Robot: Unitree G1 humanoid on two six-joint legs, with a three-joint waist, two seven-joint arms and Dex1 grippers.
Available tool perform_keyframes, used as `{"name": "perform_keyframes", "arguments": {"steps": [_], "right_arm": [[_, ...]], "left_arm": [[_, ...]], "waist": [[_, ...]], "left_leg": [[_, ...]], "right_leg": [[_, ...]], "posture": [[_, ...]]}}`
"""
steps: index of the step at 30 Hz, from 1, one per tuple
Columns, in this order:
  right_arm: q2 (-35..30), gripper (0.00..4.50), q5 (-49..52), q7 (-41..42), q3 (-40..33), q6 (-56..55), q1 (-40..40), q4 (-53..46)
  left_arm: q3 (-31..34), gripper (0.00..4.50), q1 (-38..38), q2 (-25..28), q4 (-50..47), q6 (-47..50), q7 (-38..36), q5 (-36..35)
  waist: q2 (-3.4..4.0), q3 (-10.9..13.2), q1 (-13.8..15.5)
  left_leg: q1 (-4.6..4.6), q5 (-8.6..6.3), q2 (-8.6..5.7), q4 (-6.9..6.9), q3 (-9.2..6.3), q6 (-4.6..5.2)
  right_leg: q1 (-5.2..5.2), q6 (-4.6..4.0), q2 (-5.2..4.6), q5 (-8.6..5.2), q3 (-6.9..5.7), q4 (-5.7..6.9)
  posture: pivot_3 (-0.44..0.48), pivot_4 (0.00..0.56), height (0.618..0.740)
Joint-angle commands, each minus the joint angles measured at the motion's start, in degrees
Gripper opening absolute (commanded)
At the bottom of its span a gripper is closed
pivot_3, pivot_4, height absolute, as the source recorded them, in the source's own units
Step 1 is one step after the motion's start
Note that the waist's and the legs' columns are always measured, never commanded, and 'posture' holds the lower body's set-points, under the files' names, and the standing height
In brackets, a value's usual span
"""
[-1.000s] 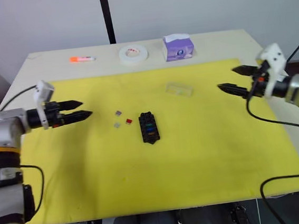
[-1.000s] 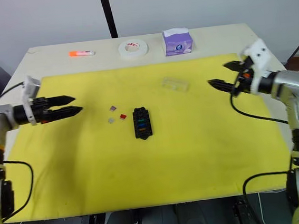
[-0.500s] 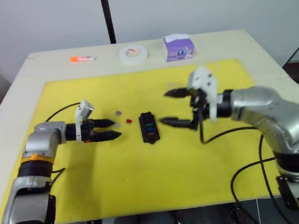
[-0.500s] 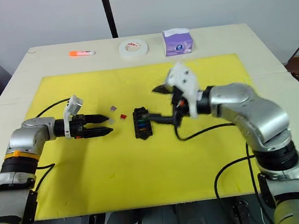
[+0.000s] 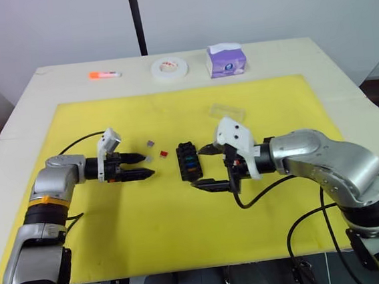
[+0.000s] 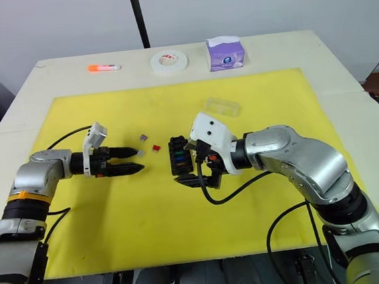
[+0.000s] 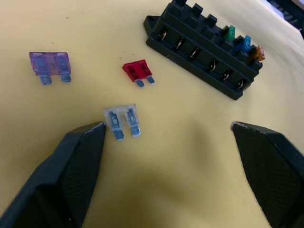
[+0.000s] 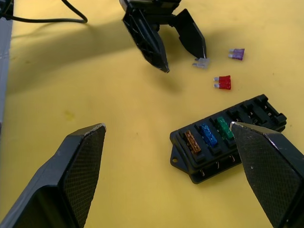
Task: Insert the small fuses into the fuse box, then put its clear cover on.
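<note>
Fuses loose on the yellow mat (image 5: 118, 243): a grey one (image 7: 122, 119), a red one (image 7: 138, 71) and a purple one (image 7: 50, 63), lying flat, apart from each other, just left of the fuse box (image 5: 189, 161). Three more, green (image 8: 223, 126), blue (image 8: 207, 135) and orange (image 8: 192, 141), already sit in one row of the box; its other slots look bare. Clear cover (image 5: 227, 109) lies on the mat beyond the box, close to the right arm.

Left gripper (image 5: 143, 166): fingers spread, nothing between them, low over the mat with the grey fuse just ahead of the fingertips. Right gripper (image 5: 207, 168): spread wide, empty, straddling the near end of the box without clear contact.

Handling, judged: fuses are tiny, light, stiff plastic with two thin metal legs. Lying flat, they leave little height to grip and will likely skid on the mat. Take one across the plastic head, legs left free to go down into the slot. The box is light too and may shift when pushed, so bracing it seems wise. The cover looks thin, smooth and slippery; hold it by its long edges
</note>
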Motion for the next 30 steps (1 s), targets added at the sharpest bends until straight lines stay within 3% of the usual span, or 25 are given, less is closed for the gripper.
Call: {"name": "perform_keyframes", "arguments": {"steps": [1,4,16,19,23,30], "right_arm": [[-0.5,4.50,-0.2,-0.3,-0.6,-0.9,-0.1,-0.8],[-0.7,4.50,-0.7,-0.3,-0.4,-1.4,0.2,-0.5],[-1.1,4.50,-2.0,-1.1,-0.1,-2.4,1.4,0.0],[-1.0,4.50,-2.2,-1.3,-0.2,-2.4,1.4,0.1],[-1.1,4.50,-2.4,-1.5,-0.5,-2.3,1.6,0.3],[-1.4,4.50,-2.9,-1.5,-0.7,-3.0,2.4,1.1]], "left_arm": [[-0.9,3.04,0.7,-1.6,3.1,1.0,0.1,0.3],[-0.4,2.05,-0.4,-2.7,6.5,-0.1,0.7,0.9],[2.0,2.05,-2.8,-4.7,11.9,-0.6,1.9,0.6],[2.0,1.43,-2.8,-5.3,12.4,-1.0,2.1,0.8],[2.5,0.05,-2.8,-5.4,13.2,-0.8,2.4,0.8],[3.6,0.05,-2.2,-5.1,11.6,0.3,2.1,-0.3]], "waist": [[0.00,0.0,0.0],[0.00,0.0,0.1],[0.01,0.0,0.4],[0.01,0.0,0.6],[0.01,0.0,0.6],[0.01,0.0,0.5]], "left_leg": [[0.00,0.00,0.00,0.00,0.00,0.00],[0.00,0.00,0.00,0.00,0.00,0.00],[0.04,0.00,-0.01,0.04,-0.01,0.00],[0.04,0.00,-0.01,0.05,-0.01,0.00],[0.04,0.00,-0.02,0.05,-0.01,0.00],[0.04,0.00,-0.02,0.04,-0.01,0.00]], "right_leg": [[0.00,0.00,0.00,0.00,0.00,0.00],[0.00,0.00,0.00,0.00,0.00,0.00],[0.08,0.01,-0.01,0.00,-0.01,-0.01],[0.09,0.01,-0.01,0.00,-0.01,-0.01],[0.09,0.01,-0.01,0.00,-0.01,-0.01],[0.09,0.01,-0.01,0.00,-0.01,-0.01]], "posture": [[0.000,0.150,0.740],[0.000,0.150,0.740],[0.000,0.150,0.740],[0.000,0.150,0.740],[0.000,0.150,0.740],[0.000,0.150,0.740]]}}
